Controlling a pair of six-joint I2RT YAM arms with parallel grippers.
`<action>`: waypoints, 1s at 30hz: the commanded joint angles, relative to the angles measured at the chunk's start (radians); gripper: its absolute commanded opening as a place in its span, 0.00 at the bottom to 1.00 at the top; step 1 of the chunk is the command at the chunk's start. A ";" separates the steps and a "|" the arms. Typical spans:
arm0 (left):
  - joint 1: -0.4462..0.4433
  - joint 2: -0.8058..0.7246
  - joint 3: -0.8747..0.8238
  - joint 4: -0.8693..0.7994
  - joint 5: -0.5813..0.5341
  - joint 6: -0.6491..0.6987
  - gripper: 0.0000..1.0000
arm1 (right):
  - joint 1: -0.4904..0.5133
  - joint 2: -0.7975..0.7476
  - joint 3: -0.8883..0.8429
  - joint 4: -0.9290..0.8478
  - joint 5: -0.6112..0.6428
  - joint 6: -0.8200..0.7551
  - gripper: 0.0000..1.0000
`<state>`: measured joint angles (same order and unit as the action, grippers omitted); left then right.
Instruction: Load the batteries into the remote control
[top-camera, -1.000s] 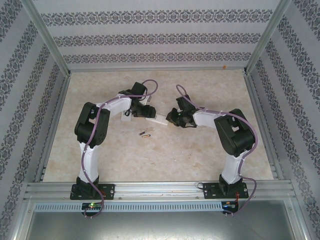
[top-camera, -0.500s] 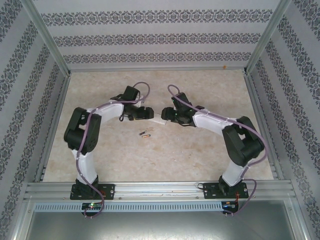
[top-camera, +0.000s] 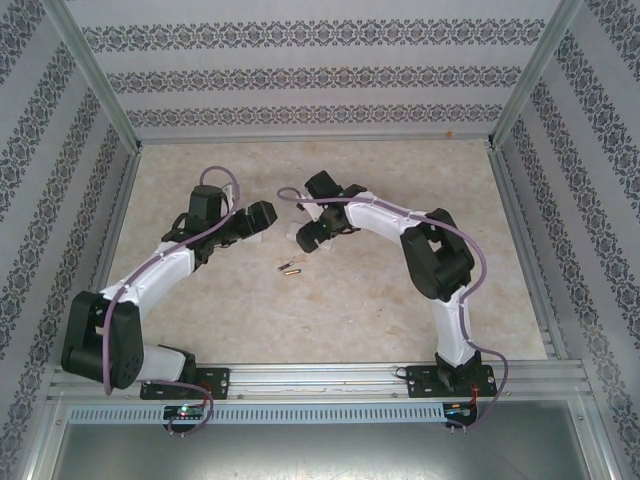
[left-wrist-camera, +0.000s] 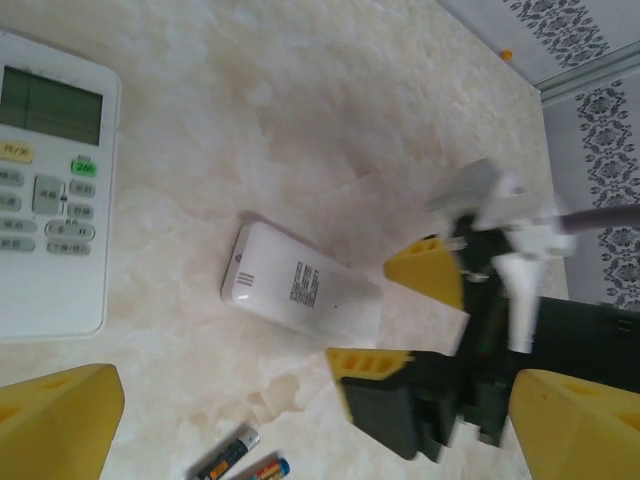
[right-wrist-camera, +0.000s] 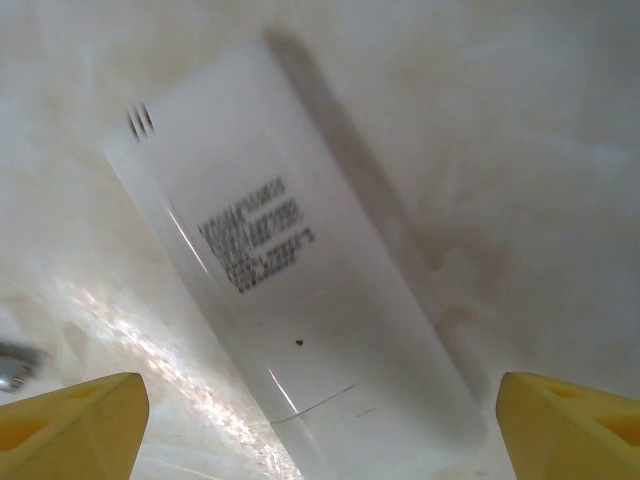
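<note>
Seen from above, the left gripper (top-camera: 264, 218) and the right gripper (top-camera: 306, 237) face each other near the middle of the cream marbled table (top-camera: 350, 310), close but apart. The two slim dark batteries with coppery-gold bands (top-camera: 290, 267) lie side by side on bare table just on the arm-base side of the grippers, and neither gripper touches them.

In the left wrist view, the left gripper (left-wrist-camera: 315, 430) has its yellow fingers (left-wrist-camera: 55, 420) spread wide at the lower corners and holds nothing. The batteries (left-wrist-camera: 228, 453) lie at the bottom edge, their print too small to read. Near them a slim white plastic remote (left-wrist-camera: 300, 293) lies back up, showing small slots at one end and a block of dark print that is unreadable. Its other end sits between the parted fingers of the right gripper (left-wrist-camera: 362, 312). At the left edge a wider white remote with a grey display (left-wrist-camera: 50, 200) lies face up. It has grey buttons, one green button and one yellow mark, all with illegible characters.

In the right wrist view, the right gripper (right-wrist-camera: 320, 420) stands wide apart, with its fingers (right-wrist-camera: 70, 425) at the lower corners. The slim white plastic remote (right-wrist-camera: 300, 300) lies diagonally between them, clear of both pads and ungripped. Its label is several blurred lines, and three short slots mark the far end.
</note>
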<state>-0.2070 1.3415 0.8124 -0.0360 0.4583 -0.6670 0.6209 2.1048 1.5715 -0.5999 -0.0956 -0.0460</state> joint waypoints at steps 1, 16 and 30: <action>0.014 -0.061 -0.033 0.044 -0.017 -0.030 1.00 | 0.012 0.059 0.070 -0.131 -0.003 -0.077 0.87; 0.016 -0.070 -0.030 0.034 0.073 -0.137 0.96 | 0.005 -0.102 -0.037 0.023 -0.255 0.216 0.47; 0.014 0.075 0.047 0.088 0.243 -0.183 0.64 | 0.086 -0.264 -0.245 0.338 -0.491 0.525 0.46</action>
<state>-0.2008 1.4002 0.8253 0.0605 0.6743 -0.8627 0.6922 1.8500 1.3354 -0.3275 -0.5335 0.4122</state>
